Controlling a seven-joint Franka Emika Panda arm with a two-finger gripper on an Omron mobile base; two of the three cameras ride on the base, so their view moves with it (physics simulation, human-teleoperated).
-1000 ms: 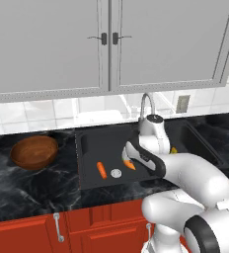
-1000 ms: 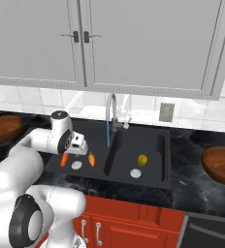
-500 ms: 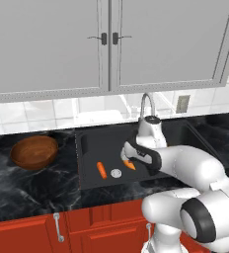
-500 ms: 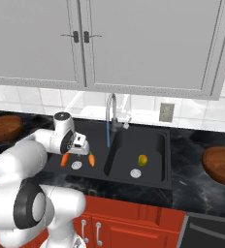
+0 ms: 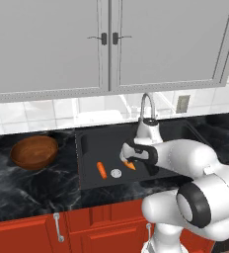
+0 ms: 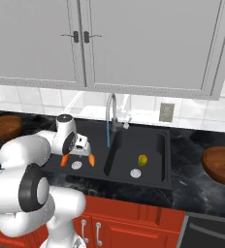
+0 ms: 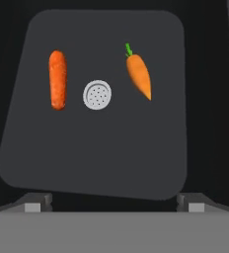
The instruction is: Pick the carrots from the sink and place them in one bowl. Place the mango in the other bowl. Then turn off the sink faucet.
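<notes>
Two orange carrots were seen flanking a round silver drain in the matte black sink; the gripper was held above, fingers fully spread, empty.

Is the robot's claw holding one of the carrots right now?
No. In the hand view both carrots lie loose on the basin floor beside the drain, with the gripper open above them.

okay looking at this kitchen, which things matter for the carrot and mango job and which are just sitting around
Part of the job:
- two carrots in the sink
- mango
- two wooden bowls
- faucet
- open pincer

Just there:
- upper cabinets
- wall outlet
- red lower cabinets
</notes>
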